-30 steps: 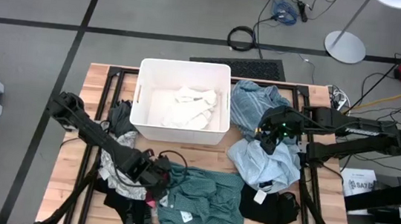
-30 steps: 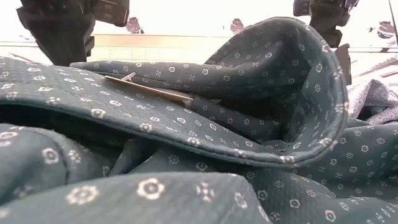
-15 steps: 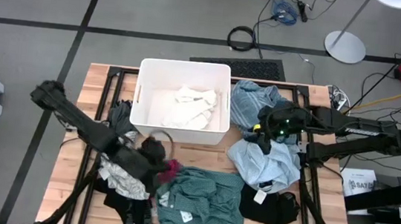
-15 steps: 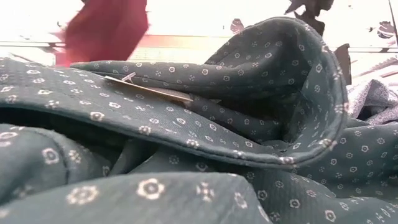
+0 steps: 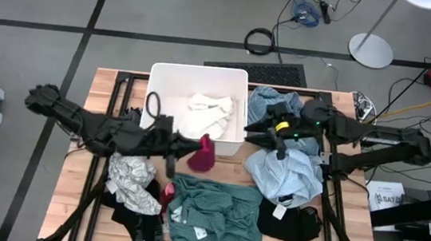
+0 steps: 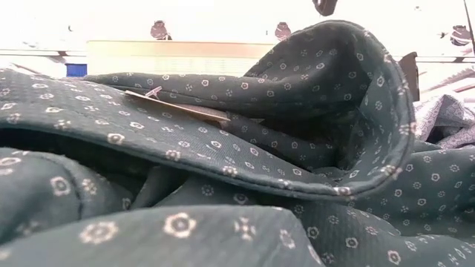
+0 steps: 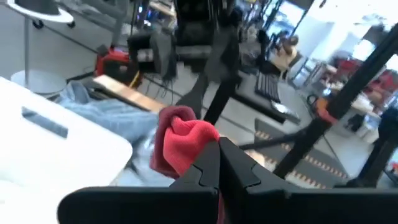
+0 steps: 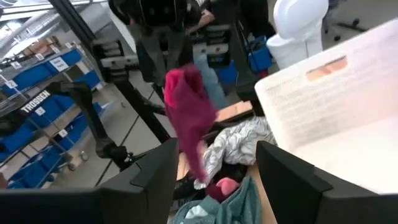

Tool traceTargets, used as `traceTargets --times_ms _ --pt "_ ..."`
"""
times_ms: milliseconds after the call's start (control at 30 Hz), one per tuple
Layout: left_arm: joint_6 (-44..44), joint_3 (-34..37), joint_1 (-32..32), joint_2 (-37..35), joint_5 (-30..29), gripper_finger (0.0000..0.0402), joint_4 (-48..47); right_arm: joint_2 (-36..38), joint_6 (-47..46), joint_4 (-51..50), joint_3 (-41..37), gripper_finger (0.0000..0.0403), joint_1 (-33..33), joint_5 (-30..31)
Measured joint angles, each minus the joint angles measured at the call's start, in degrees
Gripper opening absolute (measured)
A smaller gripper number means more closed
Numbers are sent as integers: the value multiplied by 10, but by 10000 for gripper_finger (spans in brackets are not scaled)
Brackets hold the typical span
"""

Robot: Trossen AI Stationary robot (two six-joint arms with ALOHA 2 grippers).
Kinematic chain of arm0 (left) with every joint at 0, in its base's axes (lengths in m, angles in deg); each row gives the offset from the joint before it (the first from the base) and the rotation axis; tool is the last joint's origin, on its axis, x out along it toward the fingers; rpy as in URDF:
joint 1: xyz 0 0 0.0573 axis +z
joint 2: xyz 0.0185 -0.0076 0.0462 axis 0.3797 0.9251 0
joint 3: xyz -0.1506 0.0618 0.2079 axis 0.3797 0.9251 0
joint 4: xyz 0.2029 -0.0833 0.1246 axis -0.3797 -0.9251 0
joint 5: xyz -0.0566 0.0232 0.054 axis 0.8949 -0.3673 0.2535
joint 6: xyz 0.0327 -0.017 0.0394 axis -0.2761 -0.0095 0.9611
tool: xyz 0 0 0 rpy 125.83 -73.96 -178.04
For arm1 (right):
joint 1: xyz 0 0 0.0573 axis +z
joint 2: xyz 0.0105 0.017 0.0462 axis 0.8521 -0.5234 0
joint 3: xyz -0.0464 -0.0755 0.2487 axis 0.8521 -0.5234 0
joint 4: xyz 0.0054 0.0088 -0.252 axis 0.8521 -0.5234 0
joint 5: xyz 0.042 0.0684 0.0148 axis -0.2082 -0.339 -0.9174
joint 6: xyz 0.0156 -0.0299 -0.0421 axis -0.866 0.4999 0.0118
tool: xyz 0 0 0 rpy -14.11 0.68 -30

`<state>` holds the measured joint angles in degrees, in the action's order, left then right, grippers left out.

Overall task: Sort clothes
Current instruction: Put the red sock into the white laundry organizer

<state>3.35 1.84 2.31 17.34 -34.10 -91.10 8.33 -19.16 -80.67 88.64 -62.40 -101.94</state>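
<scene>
A wooden bench [image 5: 218,167] on a black frame stands on a grey floor crossed by dark tape lines, with cables, a floor grate and a round white lamp base beyond its far edge. A white plastic bin [image 5: 158,78] sits at the middle of the far edge and holds a crumpled white cloth [image 5: 206,114]. The clothes are spread over the rest of the bench: a light blue garment [image 5: 286,174] lies right of the bin toward the right edge, a teal-green shirt [image 5: 217,217] with a small flower print covers the middle of the near edge and fills the low view [image 6: 223,185], a black garment [image 5: 294,223] lies by the near right, and a white-grey patterned piece [image 5: 135,184] lies over dark fabric near the left edge. The left gripper [image 5: 183,147] reaches along the bin's near wall with its fingers pressed together, pinching a dark red garment [image 5: 203,154] that hangs bunched in the air just off the bin's near right corner; the left wrist view shows the same red cloth [image 7: 180,140] caught between the dark fingers. The right gripper [image 5: 263,134] hovers just right of the bin with its fingers spread, holding nothing, and its wrist view looks at the hanging red cloth [image 8: 188,112].
</scene>
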Motion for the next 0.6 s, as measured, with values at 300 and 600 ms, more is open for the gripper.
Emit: traceTargets --times_ms 300,600 --pt "9 0 55 60 127 0 109 -75 -9 115 0 203 24 -1" --pt "9 0 80 65 129 0 109 -88 -10 125 0 203 45 -54"
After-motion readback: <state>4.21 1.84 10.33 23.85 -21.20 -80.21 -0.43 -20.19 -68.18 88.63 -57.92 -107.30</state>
